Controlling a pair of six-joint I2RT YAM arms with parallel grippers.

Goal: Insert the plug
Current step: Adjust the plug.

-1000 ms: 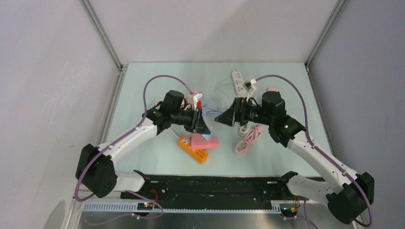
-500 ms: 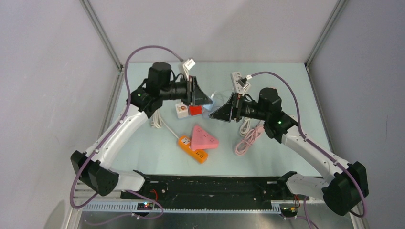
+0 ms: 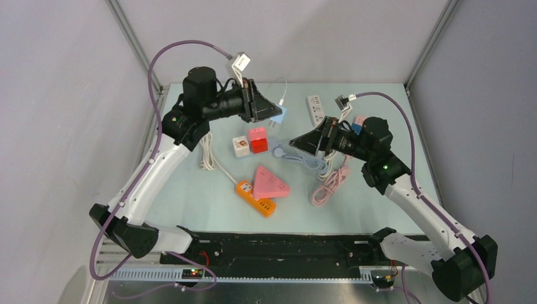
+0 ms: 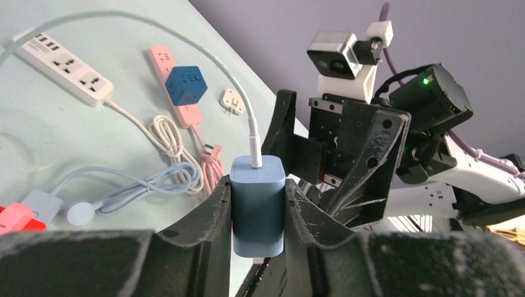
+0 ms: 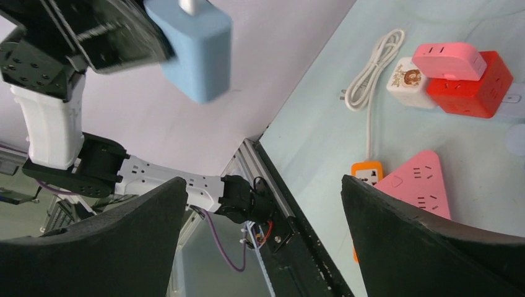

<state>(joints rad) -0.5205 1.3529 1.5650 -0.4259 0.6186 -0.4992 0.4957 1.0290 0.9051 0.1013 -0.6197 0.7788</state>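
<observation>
The step in hand looks like the carry: the plug, a light blue wall adapter [image 4: 258,213] with a pale cable [image 4: 241,93] entering its outer end, is held off the table and not yet lined up with any socket. In the overhead view it hangs beyond the pink triangular power strip [image 3: 271,183], toward the far edge of the table and above the red cube socket [image 3: 258,140] that sits just behind that strip. The left gripper [image 4: 258,204] has its fingers closed onto the adapter's two side faces. The body sits squarely between the pads with its cabled end sticking out past the tips. The prongs show at the end away from the cable, pointing toward the near side of the table. The right gripper [image 5: 263,182], to the right of the triangular strip and raised, points toward the adapter with its fingers spread wide and nothing between them. The next move probably calls for bringing the adapter between the right gripper's open fingers. The right arm should then take hold of the adapter before the left lets go.
</observation>
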